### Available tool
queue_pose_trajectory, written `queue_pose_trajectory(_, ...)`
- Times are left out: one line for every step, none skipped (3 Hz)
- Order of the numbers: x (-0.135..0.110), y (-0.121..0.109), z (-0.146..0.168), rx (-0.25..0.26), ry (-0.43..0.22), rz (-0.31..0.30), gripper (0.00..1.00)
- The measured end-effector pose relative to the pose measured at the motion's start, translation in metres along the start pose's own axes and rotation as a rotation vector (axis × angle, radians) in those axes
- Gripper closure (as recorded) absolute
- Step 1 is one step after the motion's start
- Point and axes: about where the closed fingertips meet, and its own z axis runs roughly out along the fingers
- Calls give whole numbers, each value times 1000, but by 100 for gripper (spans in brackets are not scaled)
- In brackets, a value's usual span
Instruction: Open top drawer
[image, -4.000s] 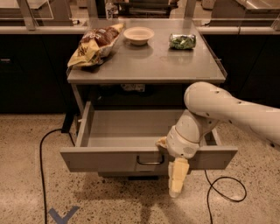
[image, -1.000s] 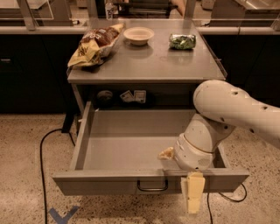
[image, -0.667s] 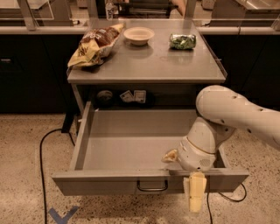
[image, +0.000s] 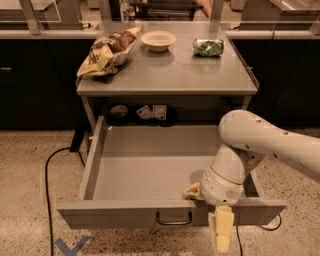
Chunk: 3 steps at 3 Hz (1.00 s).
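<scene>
Grey drawer (image: 125, 216): top one, pulled far out beneath the counter (image: 165, 75), front nearest the camera.
Handle (image: 174, 218): dark wire loop at centre front, nothing on it.
Gripper (image: 223, 235): hanging down over the front, just right of the handle; wide open.
Step in hand: looks about finished; best to back straight off without nudging the front.
Hidden: arm cut off at right; dim items behind the drawer too dark to name.

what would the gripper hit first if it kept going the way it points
The gripper hangs pointing down in front of the top drawer. Straight on, it would probably meet the speckled floor first.
</scene>
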Motion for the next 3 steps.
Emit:
queue_pose_trajectory(-15,25,4,-32,-15,-23,0)
queue_pose_trajectory(-63,70,-1,-31,-20,-108,0)
queue_pose_trajectory(-64,70,-1,-29,-20,-109,0)
